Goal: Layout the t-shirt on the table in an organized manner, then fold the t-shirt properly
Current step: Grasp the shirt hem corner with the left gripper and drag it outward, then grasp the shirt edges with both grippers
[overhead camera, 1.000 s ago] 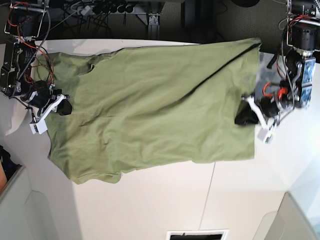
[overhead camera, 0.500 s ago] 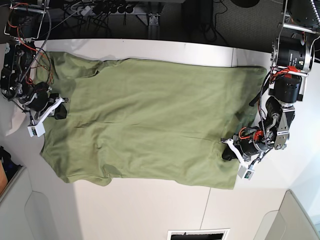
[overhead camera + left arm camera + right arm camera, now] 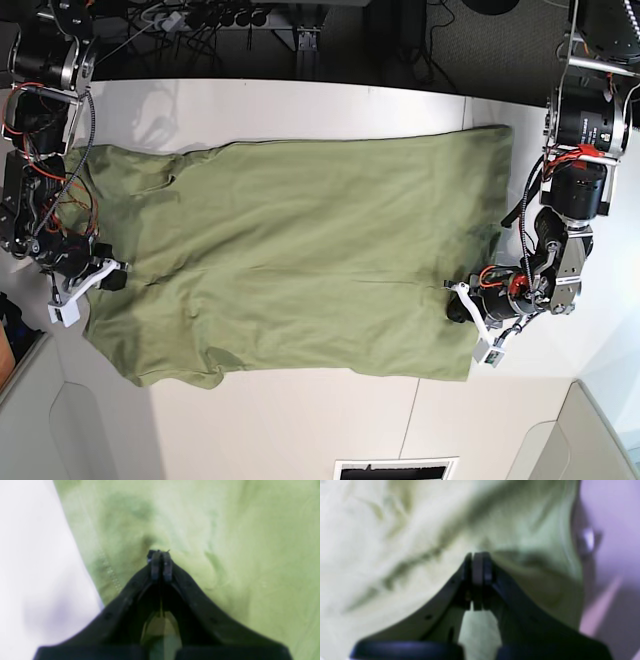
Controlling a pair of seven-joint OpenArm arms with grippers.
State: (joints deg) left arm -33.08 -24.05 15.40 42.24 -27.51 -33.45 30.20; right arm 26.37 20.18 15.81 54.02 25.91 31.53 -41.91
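The olive-green t-shirt (image 3: pixel 300 260) lies spread wide across the white table (image 3: pixel 300 420), wrinkled, with its hem end at the right of the base view. My left gripper (image 3: pixel 458 305) is shut on the cloth near the shirt's lower right corner. In the left wrist view its fingertips (image 3: pixel 160 555) pinch a small pucker of fabric beside the stitched hem (image 3: pixel 110 576). At the shirt's left edge, my right gripper (image 3: pixel 112 278) is shut on the cloth. The right wrist view shows its fingertips (image 3: pixel 477 557) closed on a fold of the t-shirt (image 3: pixel 407 542).
Cables and power gear (image 3: pixel 200 18) run behind the table's far edge. Grey bins stand at the near left (image 3: pixel 40 420) and near right (image 3: pixel 590 440) corners. A dark slot (image 3: pixel 395 468) sits at the table's near edge. Bare tabletop (image 3: pixel 320 100) lies beyond the shirt.
Both grippers have drawn the shirt toward the near edge. The left one moved first, then the right. The cloth now lies flatter and more level.
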